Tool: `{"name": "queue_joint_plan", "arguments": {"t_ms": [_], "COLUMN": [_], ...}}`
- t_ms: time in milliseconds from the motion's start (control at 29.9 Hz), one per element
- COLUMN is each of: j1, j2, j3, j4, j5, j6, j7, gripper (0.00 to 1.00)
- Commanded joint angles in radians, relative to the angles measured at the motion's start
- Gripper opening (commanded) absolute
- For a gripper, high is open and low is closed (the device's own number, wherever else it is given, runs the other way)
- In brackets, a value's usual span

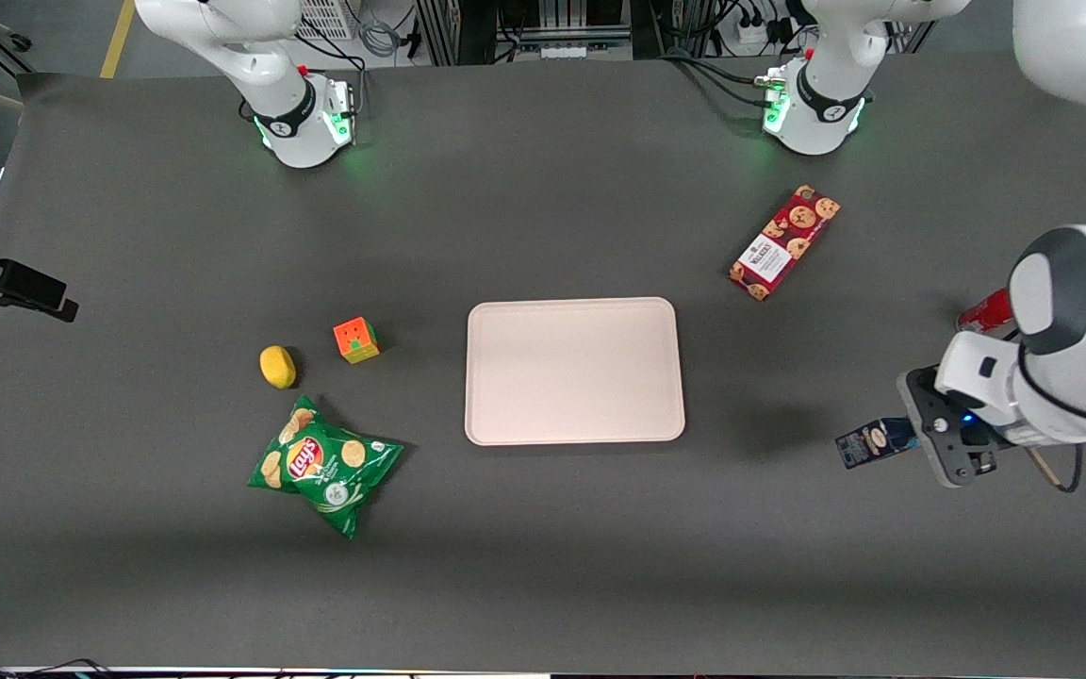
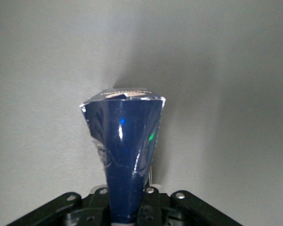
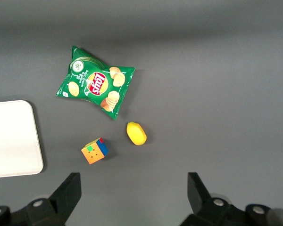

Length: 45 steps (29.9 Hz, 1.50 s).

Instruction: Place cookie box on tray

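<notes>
One hand [image 1: 920, 443] gripping one cookie box [image 1: 875, 442], one tray [image 1: 573, 314]

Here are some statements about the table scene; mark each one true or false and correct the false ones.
1. The end effector grips the cookie box. True.
2. The cookie box lies on the tray. False: it is held off the tray, toward the working arm's end.
3. The tray has nothing on it. True.
4. The chips bag is red. False: it is green.
5. The lemon is beside the cube. True.
</notes>
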Motion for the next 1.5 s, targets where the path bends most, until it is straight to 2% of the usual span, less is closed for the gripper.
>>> {"name": "queue_joint_plan", "arguments": {"t_ms": [0,267,434,702,936,1303,1470], "j1": [-0.009,-0.009,-0.009,-0.009,-0.009,-0.01,-0.01], "j2": [-0.008,-0.028,-0.049,-0.069,-0.071,-0.069,-0.071], "j3": [-0.006,-0.009,-0.041,-0.121,-0.208,-0.313,-0.405], "j4": [0.108,0.148,0.148,0.137,0.13,0.107,0.065], "j5": [0.019,0.016,0.021,0.024,0.019,0.008,0.007], "j6": [-0.138,-0.167,-0.175,-0.184,-0.184,-0.178,-0.167], "j7": [-0.022,-0.026,-0.146,-0.563,-1.002,-1.388,-1.666], "gripper": [0.0,0.0,0.0,0.0,0.02,0.01,0.01]}}
